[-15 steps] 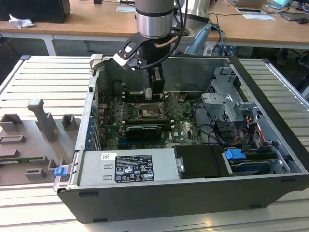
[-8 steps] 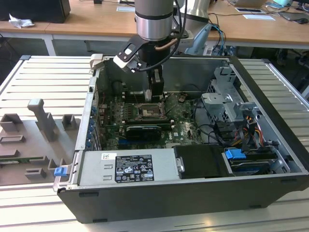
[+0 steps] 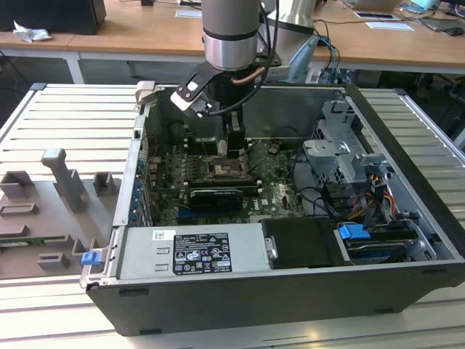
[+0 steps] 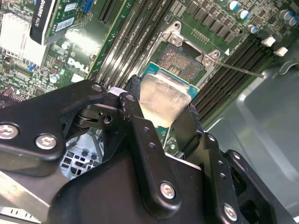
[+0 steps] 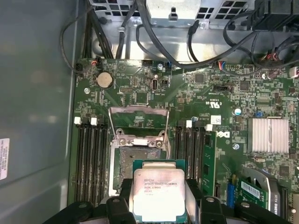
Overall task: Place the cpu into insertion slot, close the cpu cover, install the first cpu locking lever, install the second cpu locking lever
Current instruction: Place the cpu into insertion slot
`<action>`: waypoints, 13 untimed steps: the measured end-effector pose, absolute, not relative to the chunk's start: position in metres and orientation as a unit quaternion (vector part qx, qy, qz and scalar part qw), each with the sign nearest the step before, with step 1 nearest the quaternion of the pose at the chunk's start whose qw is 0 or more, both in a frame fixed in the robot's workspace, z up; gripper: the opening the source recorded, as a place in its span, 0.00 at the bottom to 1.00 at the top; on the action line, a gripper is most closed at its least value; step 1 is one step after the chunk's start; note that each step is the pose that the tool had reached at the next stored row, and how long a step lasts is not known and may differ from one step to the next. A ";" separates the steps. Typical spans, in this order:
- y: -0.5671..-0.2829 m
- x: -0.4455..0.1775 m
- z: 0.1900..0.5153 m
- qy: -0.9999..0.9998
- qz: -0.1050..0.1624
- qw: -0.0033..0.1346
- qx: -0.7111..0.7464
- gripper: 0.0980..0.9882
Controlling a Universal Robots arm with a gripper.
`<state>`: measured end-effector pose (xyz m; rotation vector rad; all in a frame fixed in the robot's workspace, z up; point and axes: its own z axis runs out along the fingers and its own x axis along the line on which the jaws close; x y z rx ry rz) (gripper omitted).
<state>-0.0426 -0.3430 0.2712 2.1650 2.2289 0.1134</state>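
I'm hovering the gripper (image 4: 162, 105), clamped on the cpu (image 5: 159, 192), near the insertion slot (image 5: 122, 163) but off-centre (cpu cover (image 5: 138, 110) standing open), and I'm judging it wants levelling and squaring to the rim.

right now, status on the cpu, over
Gripper shut on the cpu, above the insertion slot, not seated. Cpu cover raised open. Slot bare, nothing in the way.

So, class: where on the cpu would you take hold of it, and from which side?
Probably by two opposite edges, coming from above. The cpu is a thin flat square, so only its edges offer purchase, and its underside must stay free to meet the insertion slot. The tool clamps it that way now.
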 end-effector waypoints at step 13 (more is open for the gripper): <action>-0.343 -0.043 0.256 0.713 0.037 0.016 0.700 0.48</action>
